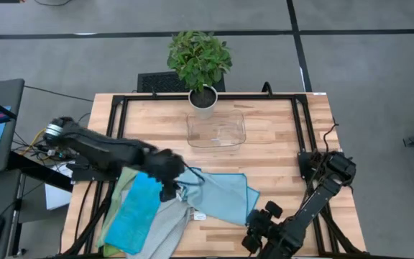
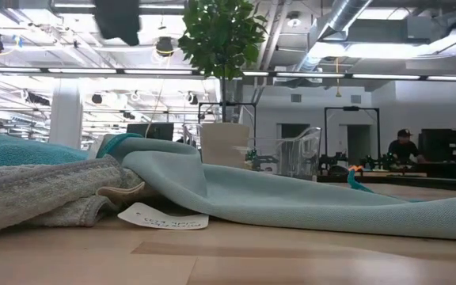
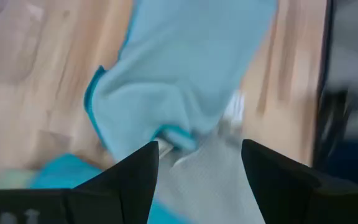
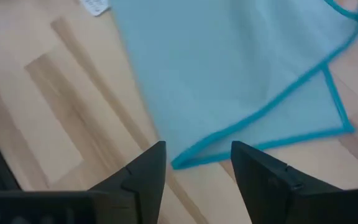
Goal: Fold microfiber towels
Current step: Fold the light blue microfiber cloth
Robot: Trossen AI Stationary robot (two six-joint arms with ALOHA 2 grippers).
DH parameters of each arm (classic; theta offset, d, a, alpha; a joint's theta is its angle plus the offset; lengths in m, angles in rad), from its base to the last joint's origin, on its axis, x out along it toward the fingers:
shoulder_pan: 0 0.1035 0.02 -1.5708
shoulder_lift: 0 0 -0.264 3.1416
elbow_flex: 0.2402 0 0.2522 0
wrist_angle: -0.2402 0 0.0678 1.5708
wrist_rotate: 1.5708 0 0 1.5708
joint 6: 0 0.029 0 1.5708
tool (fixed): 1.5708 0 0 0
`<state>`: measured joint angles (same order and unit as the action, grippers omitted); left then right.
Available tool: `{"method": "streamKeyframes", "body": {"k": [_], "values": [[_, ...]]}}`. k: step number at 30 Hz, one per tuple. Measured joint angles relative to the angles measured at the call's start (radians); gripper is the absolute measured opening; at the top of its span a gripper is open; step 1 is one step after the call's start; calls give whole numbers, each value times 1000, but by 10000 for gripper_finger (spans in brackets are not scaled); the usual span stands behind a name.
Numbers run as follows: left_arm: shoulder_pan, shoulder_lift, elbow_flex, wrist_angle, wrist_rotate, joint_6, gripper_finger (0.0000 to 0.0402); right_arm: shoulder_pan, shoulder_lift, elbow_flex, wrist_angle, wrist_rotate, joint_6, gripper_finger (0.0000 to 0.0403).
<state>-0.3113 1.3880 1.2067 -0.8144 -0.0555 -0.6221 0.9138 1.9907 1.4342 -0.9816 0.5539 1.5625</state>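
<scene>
Left claw [image 1: 169, 188] released over the bunched corner of the teal-edged towel [image 1: 225, 196], mid-counter [image 1: 279, 133] beside the pile; right claw [image 1: 263, 229] released at its near edge (label showing): pinch only one layer, then draw flat.

Two robot arms show from above, one at the left of the frame and one at the lower right, each ending in one gripper: the left gripper [image 1: 169, 188] and the right gripper [image 1: 263, 229]. At least four towels lie at the lower middle: one light teal-edged towel [image 1: 225, 196], one bright blue towel [image 1: 136, 212], one grey towel [image 1: 169, 229] and one green towel [image 1: 123, 183]. One clear tray [image 1: 216, 129] and one potted plant [image 1: 200, 66] sit at upper centre on one wooden table [image 1: 279, 155]. One person [image 2: 404, 147] shows in the level view.
</scene>
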Motion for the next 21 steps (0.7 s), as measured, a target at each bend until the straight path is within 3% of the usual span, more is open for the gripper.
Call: {"method": "streamKeyframes", "body": {"k": [4,8,15,21], "values": [[-98,-100,-211,175,-152,-268,222,13,0,0,-13,2,107,209],[-210,-65,-319,272,-184,-405,222,26,0,0,-17,2,190,206],[-291,66,-300,335,-264,-466,222,49,-6,-56,-21,20,487,204],[-292,84,-288,424,-268,-460,222,-1,-102,-233,210,-9,581,210]]}}
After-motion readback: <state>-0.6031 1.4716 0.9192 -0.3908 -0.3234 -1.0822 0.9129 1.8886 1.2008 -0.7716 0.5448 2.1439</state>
